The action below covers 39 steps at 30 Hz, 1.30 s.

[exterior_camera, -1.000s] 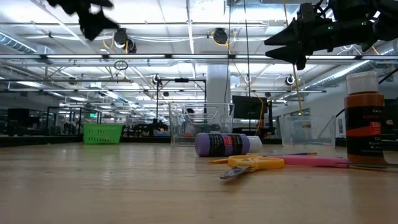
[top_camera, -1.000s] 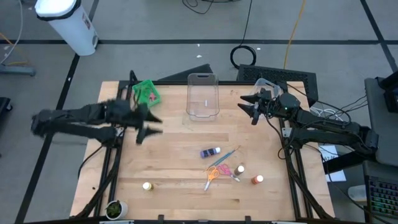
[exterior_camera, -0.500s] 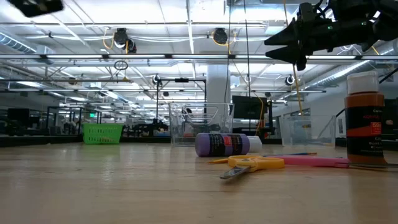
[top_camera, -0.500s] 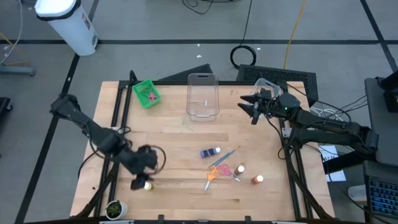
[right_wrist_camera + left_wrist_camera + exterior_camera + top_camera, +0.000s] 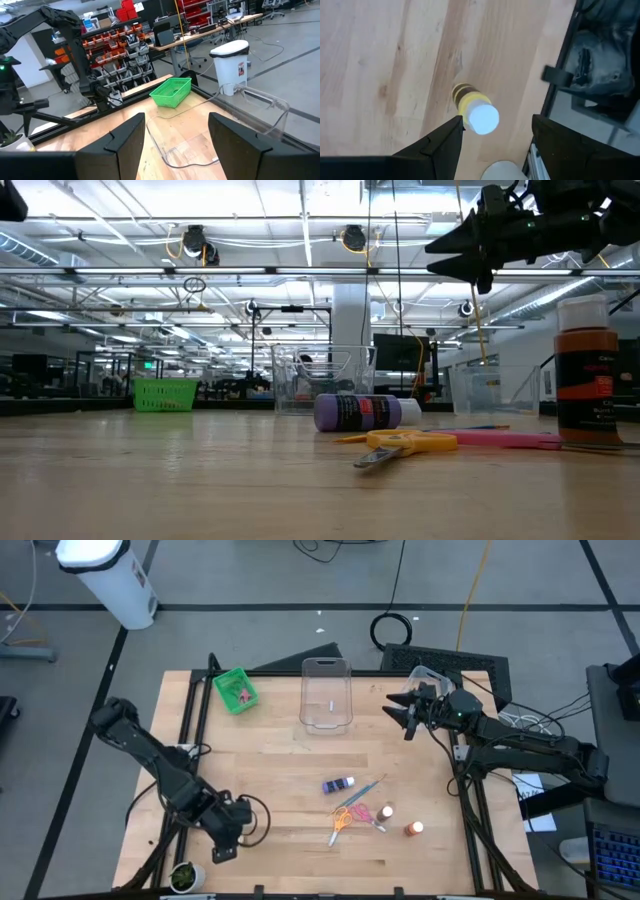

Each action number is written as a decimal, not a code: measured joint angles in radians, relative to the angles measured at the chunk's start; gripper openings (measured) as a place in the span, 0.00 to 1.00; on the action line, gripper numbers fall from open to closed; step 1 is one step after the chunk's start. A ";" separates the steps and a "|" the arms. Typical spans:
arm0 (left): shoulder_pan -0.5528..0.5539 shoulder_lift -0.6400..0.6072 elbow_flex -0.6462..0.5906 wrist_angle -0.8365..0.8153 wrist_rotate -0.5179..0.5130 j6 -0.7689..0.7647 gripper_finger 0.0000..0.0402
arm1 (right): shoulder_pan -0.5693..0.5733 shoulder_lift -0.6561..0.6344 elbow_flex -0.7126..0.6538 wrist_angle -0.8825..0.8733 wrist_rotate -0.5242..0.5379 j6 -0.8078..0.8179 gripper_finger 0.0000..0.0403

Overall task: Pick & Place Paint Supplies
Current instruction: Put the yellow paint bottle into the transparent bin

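while the left gripper hangs spread and empty | small white-capped yellow paint bottle upright on wood between its fingertips, untouched | right gripper parted, empty, raised near clear plastic tub

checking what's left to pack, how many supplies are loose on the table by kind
paint bottles: 4 (yellow bottle, purple bottle, white-capped bottle, orange bottle)
scissors: 2 (orange scissors, pink scissors)
paintbrush: 1
total: 7
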 joint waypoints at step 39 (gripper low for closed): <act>-0.035 0.148 0.000 -0.036 -0.020 0.164 0.40 | 0.000 0.000 0.000 0.006 -0.005 0.015 0.52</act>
